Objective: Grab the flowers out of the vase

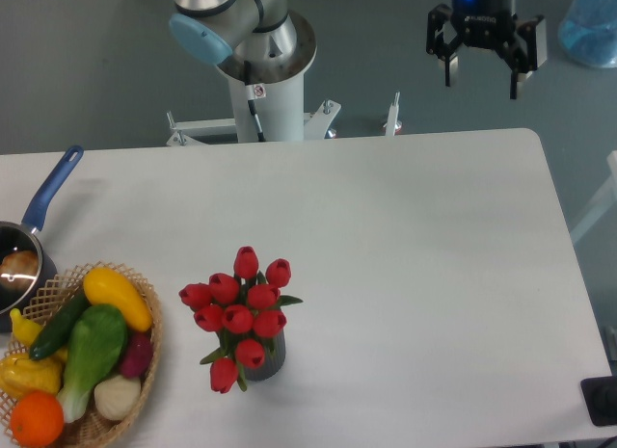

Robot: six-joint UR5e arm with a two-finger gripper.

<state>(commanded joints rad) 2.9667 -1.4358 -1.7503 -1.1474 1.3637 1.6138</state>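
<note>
While the gripper hangs at the upper right of the frame, beyond the table's far edge, its jaws stand apart and hold nothing. The step in hand looks like the approach, with no reach toward the bunch made yet. The flowers sit low and left of centre, well apart from the gripper: red tulip buds in a tight cluster, green leaves poking out, leaning toward the lower left. The vase, dark grey, is mostly hidden under them. Next move likely calls for travelling down-left and closing on the stems or cluster. Wicker basket of vegetables lies just left; saucepan at the left edge.
</note>
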